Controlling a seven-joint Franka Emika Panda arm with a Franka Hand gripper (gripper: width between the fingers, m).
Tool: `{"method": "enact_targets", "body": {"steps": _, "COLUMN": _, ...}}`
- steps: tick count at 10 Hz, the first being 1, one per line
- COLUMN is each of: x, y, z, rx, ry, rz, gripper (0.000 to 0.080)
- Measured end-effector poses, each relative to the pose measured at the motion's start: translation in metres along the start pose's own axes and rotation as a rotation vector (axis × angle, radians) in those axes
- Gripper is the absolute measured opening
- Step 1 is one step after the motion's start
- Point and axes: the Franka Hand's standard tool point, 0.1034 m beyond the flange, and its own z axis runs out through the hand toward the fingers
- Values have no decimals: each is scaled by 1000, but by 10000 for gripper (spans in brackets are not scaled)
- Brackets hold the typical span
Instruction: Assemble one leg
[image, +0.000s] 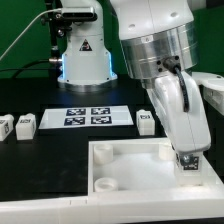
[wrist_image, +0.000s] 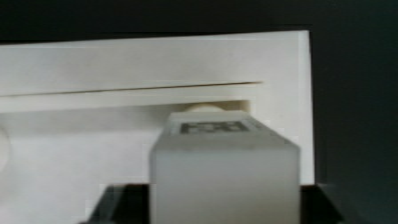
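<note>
In the exterior view my gripper (image: 186, 160) is down over the right side of the large white square tray-like piece (image: 120, 170), shut on a leg (image: 187, 166), of which only the tagged tip shows between the fingers. In the wrist view the held leg (wrist_image: 221, 165) is a white block with a black-and-white tag on its far end, standing between the dark fingers (wrist_image: 134, 203) over the tray piece (wrist_image: 107, 75). A round socket (wrist_image: 208, 105) shows just beyond the leg's tip. Three more legs lie on the table: two (image: 5, 126) (image: 25, 123) at the exterior view's left, one (image: 146, 119) right of the marker board.
The marker board (image: 88, 116) lies behind the tray piece. A lit white device (image: 83, 55) stands at the back. A round socket (image: 101, 185) shows at the tray piece's front left. The table is black.
</note>
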Motion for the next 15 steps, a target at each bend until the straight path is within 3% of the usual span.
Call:
{"method": "enact_targets", "body": {"steps": 1, "x": -1, "y": 0, "z": 0, "rx": 2, "ry": 2, "rz": -64, "gripper": 409}}
{"method": "enact_targets", "body": {"steps": 2, "x": -6, "y": 1, "z": 2, "rx": 18, "ry": 12, "rz": -179, "gripper": 583}}
{"method": "enact_targets", "body": {"steps": 3, "x": -9, "y": 2, "z": 4, "rx": 36, "ry": 25, "rz": -365, "gripper": 583}}
{"method": "enact_targets", "body": {"steps": 4, "x": -12, "y": 3, "z": 5, "rx": 36, "ry": 26, "rz": -485, "gripper": 636}}
{"method": "enact_targets", "body": {"steps": 7, "x": -8, "y": 2, "z": 5, "rx": 31, "ry": 35, "rz": -724, "gripper": 649}}
{"method": "enact_targets", "body": {"steps": 8, "x": -8, "y": 3, "z": 5, "rx": 16, "ry": 43, "rz": -865, "gripper": 649}}
{"method": "enact_targets", "body": {"steps": 9, "x": -9, "y": 0, "z": 3, "rx": -46, "ry": 64, "rz": -1113, "gripper": 649}}
{"method": "enact_targets", "body": {"steps": 11, "x": -18, "y": -3, "z": 1, "rx": -100, "ry": 99, "rz": -1509, "gripper": 649}}
{"method": "enact_targets", "body": {"steps": 13, "x": -13, "y": -3, "z": 1, "rx": -98, "ry": 97, "rz": -1511, "gripper": 649}}
{"method": "enact_targets", "body": {"steps": 15, "x": -14, "y": -3, "z": 1, "rx": -98, "ry": 97, "rz": -1516, "gripper": 402}}
